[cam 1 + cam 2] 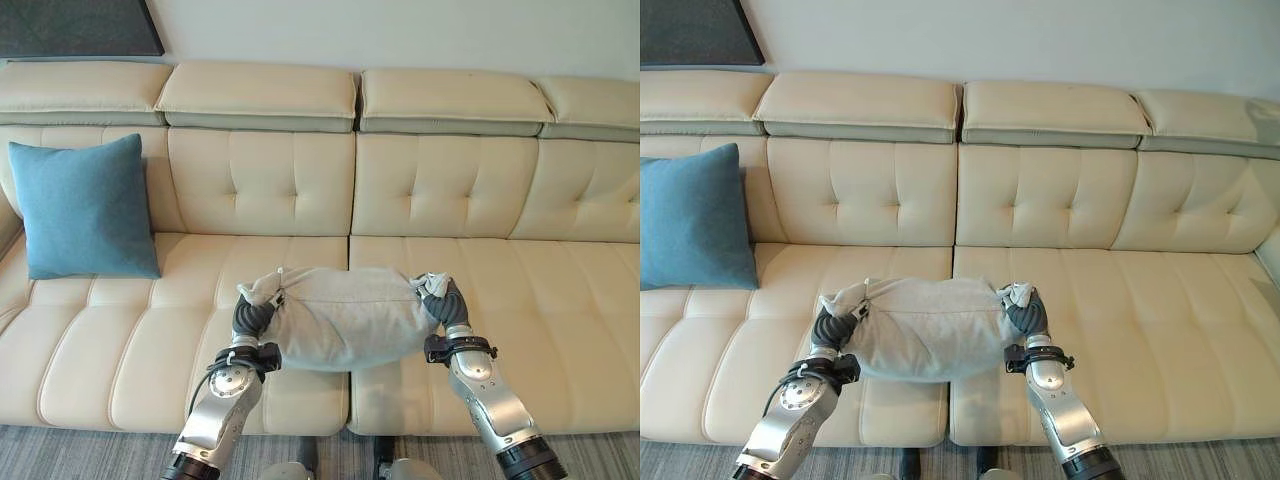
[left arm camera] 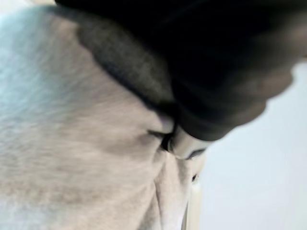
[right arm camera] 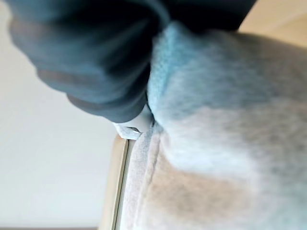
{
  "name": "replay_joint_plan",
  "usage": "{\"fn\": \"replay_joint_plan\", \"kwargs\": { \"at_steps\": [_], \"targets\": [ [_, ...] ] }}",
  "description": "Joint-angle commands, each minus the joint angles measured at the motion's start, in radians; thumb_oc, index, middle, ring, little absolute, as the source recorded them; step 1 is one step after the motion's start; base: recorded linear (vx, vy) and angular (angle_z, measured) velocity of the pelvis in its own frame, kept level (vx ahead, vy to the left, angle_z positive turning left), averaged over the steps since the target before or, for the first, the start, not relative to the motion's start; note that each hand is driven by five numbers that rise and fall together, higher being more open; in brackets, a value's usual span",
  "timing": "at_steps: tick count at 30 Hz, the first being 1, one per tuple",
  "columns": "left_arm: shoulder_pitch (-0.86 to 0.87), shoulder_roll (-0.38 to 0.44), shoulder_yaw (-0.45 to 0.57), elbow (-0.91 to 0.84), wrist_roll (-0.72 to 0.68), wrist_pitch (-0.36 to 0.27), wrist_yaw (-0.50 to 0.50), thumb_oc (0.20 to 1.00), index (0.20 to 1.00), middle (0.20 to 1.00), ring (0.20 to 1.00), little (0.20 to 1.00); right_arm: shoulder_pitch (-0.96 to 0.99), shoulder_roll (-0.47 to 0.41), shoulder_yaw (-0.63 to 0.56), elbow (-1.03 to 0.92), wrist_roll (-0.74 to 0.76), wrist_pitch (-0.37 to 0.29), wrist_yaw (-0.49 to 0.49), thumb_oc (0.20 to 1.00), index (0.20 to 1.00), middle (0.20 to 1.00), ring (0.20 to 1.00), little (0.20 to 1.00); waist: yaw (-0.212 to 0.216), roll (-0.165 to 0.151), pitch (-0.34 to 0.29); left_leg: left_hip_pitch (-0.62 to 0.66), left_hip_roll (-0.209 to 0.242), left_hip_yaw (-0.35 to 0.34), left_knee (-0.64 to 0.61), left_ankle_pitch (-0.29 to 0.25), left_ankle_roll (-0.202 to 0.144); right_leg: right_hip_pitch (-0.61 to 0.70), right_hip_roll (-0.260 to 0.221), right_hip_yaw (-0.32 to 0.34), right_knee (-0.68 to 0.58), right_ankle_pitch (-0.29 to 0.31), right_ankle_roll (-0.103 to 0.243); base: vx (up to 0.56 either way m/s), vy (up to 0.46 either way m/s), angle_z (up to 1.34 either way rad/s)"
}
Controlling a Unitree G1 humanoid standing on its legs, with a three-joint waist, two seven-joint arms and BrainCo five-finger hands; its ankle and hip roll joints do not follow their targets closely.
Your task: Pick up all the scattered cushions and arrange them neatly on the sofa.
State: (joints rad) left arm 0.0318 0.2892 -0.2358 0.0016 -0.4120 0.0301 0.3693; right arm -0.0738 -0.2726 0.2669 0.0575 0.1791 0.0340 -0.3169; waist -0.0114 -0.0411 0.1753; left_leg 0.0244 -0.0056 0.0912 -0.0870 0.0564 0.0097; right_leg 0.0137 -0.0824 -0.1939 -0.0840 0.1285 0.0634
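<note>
A light grey cushion (image 1: 345, 315) hangs between my two hands above the front of the cream sofa's seat (image 1: 520, 300), near the middle seam. My left hand (image 1: 252, 315) grips its left end, where the cloth bunches up over the fingers. At the other end my right hand (image 1: 446, 303) pinches the right corner the same way. Up close, the left wrist view has the grey cloth (image 2: 72, 158) pressed against my left hand (image 2: 192, 72), and the right wrist view has the cloth (image 3: 220, 143) creased against my right hand (image 3: 91, 62). A blue cushion (image 1: 85, 207) leans upright against the backrest at the sofa's left end.
The sofa's tufted backrest (image 1: 440, 185) runs across the view, with headrests above it. A dark framed panel (image 1: 75, 25) hangs on the wall at the upper left. A grey rug (image 1: 80, 455) lies in front of the sofa.
</note>
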Motion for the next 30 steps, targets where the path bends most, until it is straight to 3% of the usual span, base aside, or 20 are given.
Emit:
{"fn": "replay_joint_plan", "kwargs": {
  "at_steps": [1, 15, 30],
  "targets": [
    [-0.114, -0.020, -0.027, -0.066, 0.010, -0.083, 0.012, 0.200, 0.200, 0.200, 0.200, 0.200, -0.110, 0.041, 0.033, -0.079, 0.025, -0.061, -0.004, 0.200, 0.200, 0.200, 0.200, 0.200, 0.010, -0.001, -0.069, 0.033, 0.004, 0.031, 0.000, -0.098, -0.013, 0.073, -0.005, -0.014, -0.003, -0.174, 0.051, 0.08, -0.022, 0.15],
    [-0.278, -0.030, -0.049, -0.022, 0.021, -0.102, 0.146, 0.200, 0.200, 0.200, 0.200, 0.200, -0.304, 0.081, 0.086, -0.031, 0.006, -0.042, -0.131, 0.200, 0.200, 0.200, 0.200, 0.200, 0.027, 0.001, -0.062, -0.018, 0.002, 0.020, 0.000, -0.098, -0.018, 0.032, -0.007, -0.023, -0.003, -0.176, 0.055, 0.07, 0.013, 0.07],
    [-0.344, -0.044, -0.053, 0.129, 0.028, -0.064, 0.148, 0.200, 0.200, 0.200, 0.200, 0.200, -0.258, 0.068, 0.044, 0.044, -0.003, -0.018, -0.157, 0.200, 0.200, 0.200, 0.200, 0.200, -0.008, 0.007, -0.061, -0.022, 0.002, 0.040, 0.000, -0.115, -0.018, 0.014, -0.004, -0.001, -0.003, -0.181, 0.060, 0.06, 0.013, -0.01]
  ]
}}
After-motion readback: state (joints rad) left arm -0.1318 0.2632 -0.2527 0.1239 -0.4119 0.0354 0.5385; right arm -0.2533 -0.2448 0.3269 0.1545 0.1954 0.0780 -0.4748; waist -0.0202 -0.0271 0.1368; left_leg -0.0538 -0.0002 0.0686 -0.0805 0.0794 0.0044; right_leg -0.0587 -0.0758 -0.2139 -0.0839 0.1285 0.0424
